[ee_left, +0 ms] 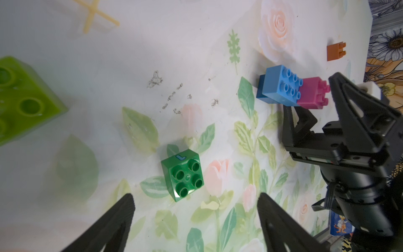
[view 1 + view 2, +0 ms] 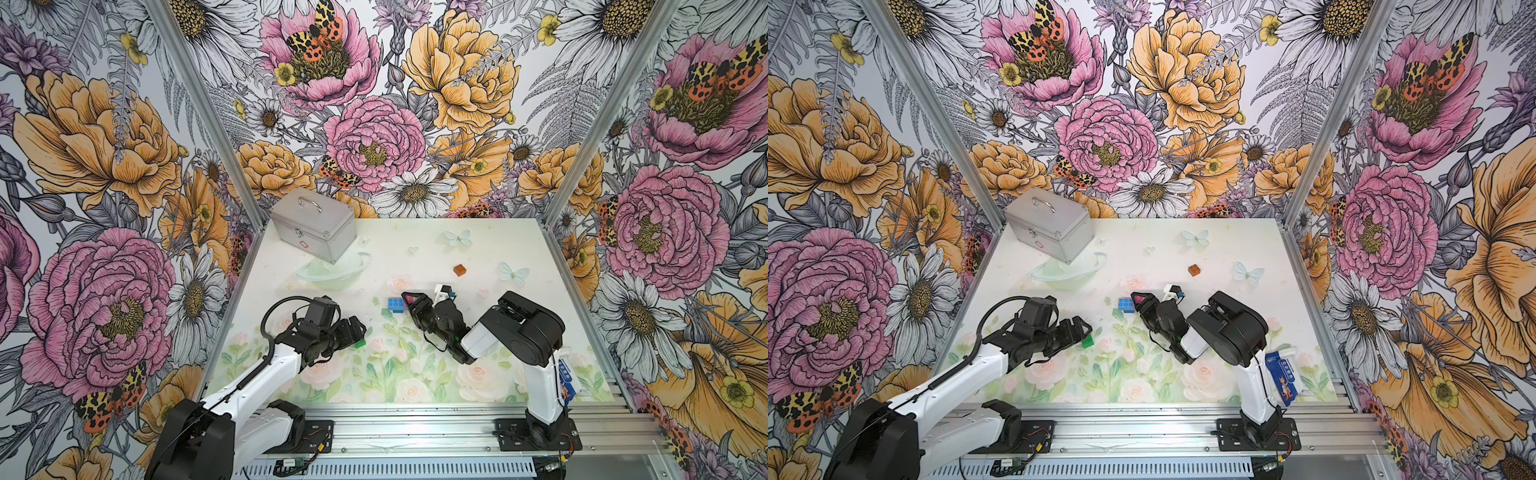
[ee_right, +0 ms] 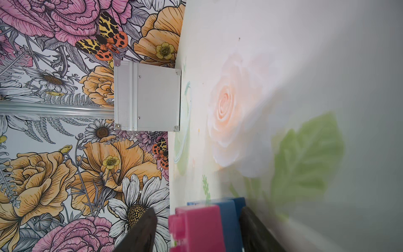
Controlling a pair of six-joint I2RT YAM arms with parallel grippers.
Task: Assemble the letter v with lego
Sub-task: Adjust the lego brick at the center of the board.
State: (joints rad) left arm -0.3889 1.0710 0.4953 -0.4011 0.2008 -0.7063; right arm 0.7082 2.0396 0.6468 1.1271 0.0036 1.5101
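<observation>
Grippers reached low toward centre: left gripper (image 1: 195, 196) gaped near green brick (image 1: 183, 175); right gripper (image 1: 310, 96) straddled pink brick (image 3: 196, 227), grip unclear.

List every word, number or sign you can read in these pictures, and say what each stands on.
A light-blue mark like "L", on one side of the green brick.
A red sign on the front of the case: too small to read.
White print on the blue packet: too blurred to read.
</observation>
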